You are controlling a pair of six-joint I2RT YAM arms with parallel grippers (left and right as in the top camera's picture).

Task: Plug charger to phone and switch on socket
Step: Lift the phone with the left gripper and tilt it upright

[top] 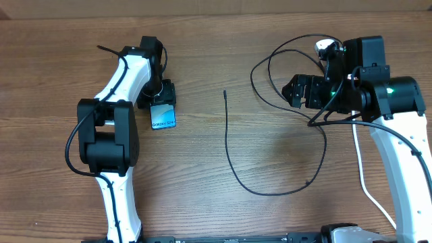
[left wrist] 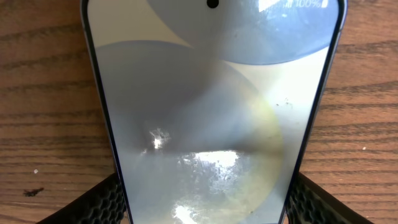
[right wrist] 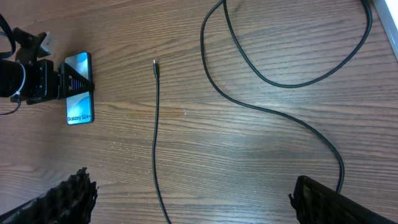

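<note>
The phone (top: 164, 119) lies flat on the wooden table, its light blue screen showing "Galaxy" text. It fills the left wrist view (left wrist: 211, 124) and also shows in the right wrist view (right wrist: 79, 102). My left gripper (top: 159, 94) is shut on the phone's far end, one finger pressing each long edge (left wrist: 205, 202). The charger cable (top: 228, 145) curves across the middle, and its connector tip (top: 225, 92) lies free to the right of the phone. My right gripper (top: 295, 91) hangs wide open and empty (right wrist: 193, 199) above the cable (right wrist: 157, 137). The socket is mostly hidden under the right arm.
A small white part (top: 326, 47) shows beside the right arm at the back. A thick white cord (top: 364, 179) runs down the right side. Black cable loops (top: 270, 61) lie near the right gripper.
</note>
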